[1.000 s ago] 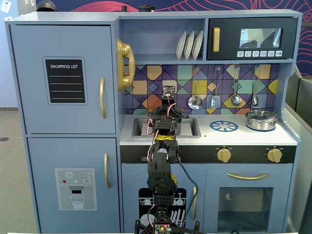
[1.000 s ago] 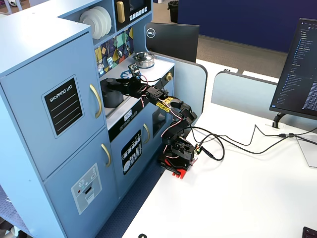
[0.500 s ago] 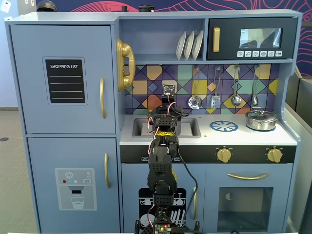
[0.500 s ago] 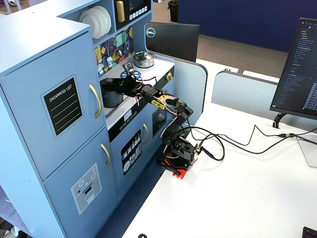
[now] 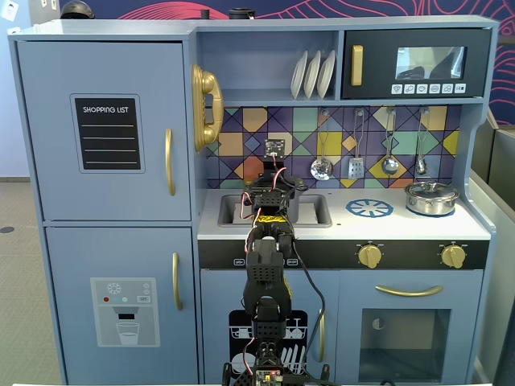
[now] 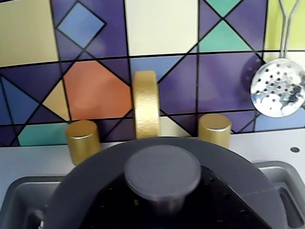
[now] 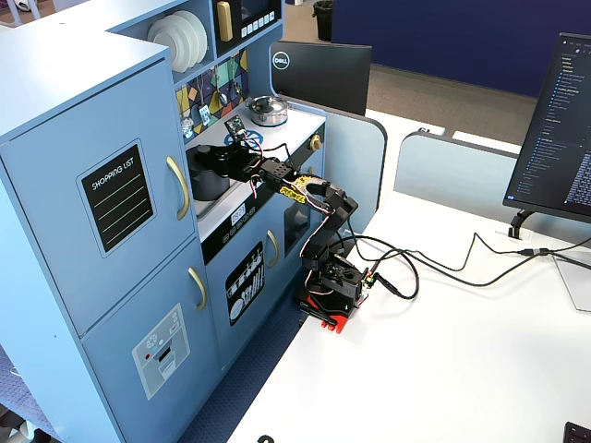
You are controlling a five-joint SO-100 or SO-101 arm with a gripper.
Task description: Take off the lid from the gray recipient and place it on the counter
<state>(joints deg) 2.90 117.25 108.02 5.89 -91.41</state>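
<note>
Wrist view puts the lid (image 6: pixel 162 191) right under my hand (image 7: pixel 222 159), on the gray pot (image 7: pixel 209 175) in the sink, fingers hidden so I cannot tell their grip; it looks light, stiff, best pinched by its knob (image 6: pixel 162 172), with free white bench (image 5: pixel 402 225) to the right

three white plates (image 5: pixel 312 74), four hanging utensils (image 5: pixel 369 145), two pots (image 5: pixel 430 197), two gold knobs (image 5: pixel 410 256)

Bright, even light throughout; the wrist view is slightly soft.
</note>
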